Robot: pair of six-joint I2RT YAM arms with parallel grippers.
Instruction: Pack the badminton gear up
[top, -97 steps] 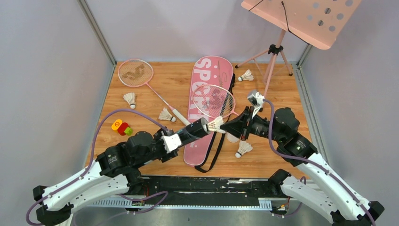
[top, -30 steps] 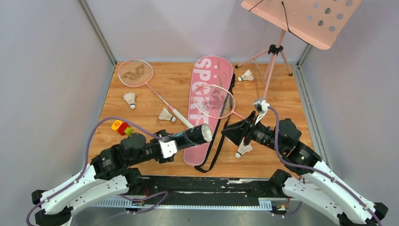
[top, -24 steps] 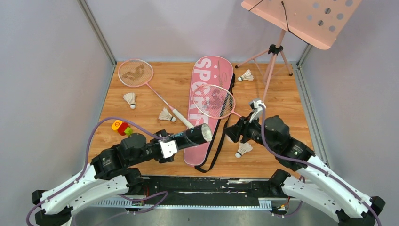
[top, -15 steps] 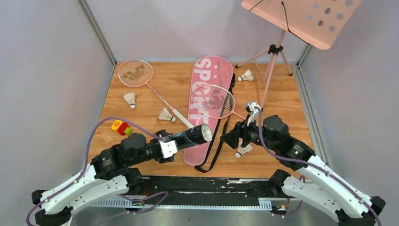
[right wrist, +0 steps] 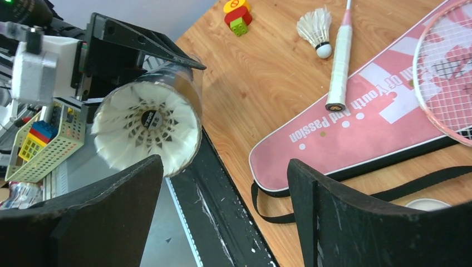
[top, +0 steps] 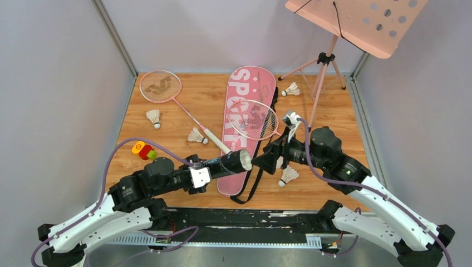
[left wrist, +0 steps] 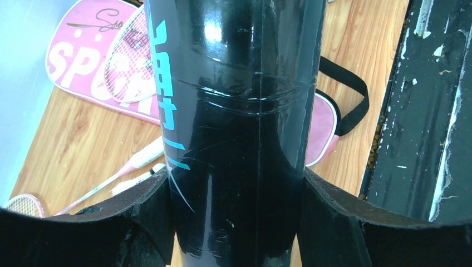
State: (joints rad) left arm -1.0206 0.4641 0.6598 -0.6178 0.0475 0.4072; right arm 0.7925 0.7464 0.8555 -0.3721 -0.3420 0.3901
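The black tube (left wrist: 239, 111) is clamped between the two fingers of the left gripper (left wrist: 236, 186), which press on opposite sides partway along its length. It hangs over the tabletop (top: 345, 111), left of the middle, with its open mouth toward the right. The right gripper (right wrist: 225, 164) faces that mouth with its fingers spread wide and nothing between them. In its wrist view the mouth sits just beyond the left-hand fingertip rather than in the gap.

A seated shuttlecock (right wrist: 146, 130) fills the mouth, its white feathers fanning into a ring around a small dark centre. The tube is a smooth, glossy cylinder with turquoise lettering and a faint ring seam (fine scuffs too). The fingers are matt black with rough edges.

Below the tube lies the near end of the pink racket bag (top: 247, 89), with its black strap (top: 253, 183) looped toward the near edge. One pink racket (top: 253, 118) rests on the bag. The second racket (top: 160, 86) has its head at the far left corner, and its white handle (right wrist: 338, 72) reaches the bag. Loose shuttlecocks (top: 288, 176) lie scattered on the wood, one just beside the right gripper. A small toy (top: 143, 150) sits near the left edge, and a pink music stand (top: 356, 22) is at the far right corner.
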